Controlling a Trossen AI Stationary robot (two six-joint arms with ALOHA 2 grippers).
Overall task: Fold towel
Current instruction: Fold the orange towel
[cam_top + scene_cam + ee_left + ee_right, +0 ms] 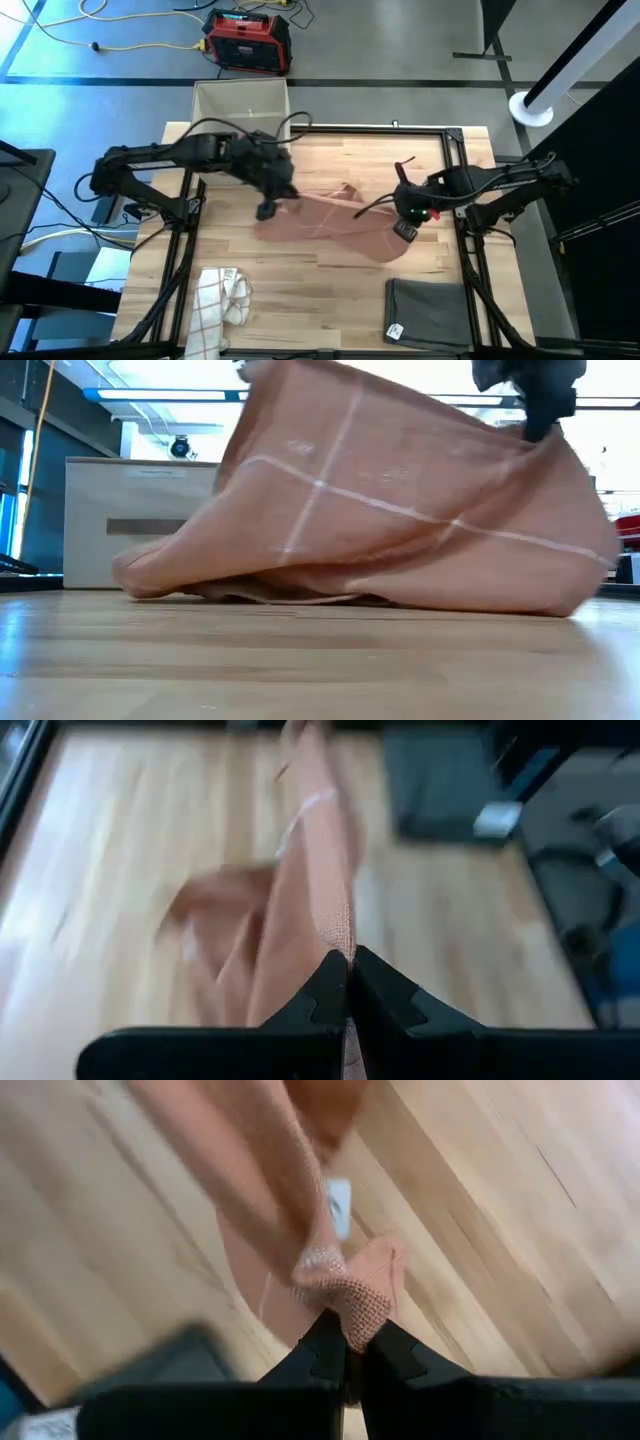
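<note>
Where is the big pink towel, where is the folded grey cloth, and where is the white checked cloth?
Salmon-pink towel with pale stripes (330, 225), high view, its middle spread on the table.
Folded dark grey cloth (425, 305), high view, its flat top.
White checked cloth (222, 295), high view, its crumpled upper part.

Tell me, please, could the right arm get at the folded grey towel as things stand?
Probably not yet: the right claw is shut on the pink towel, though the grey towel lies uncovered nearby.
</note>
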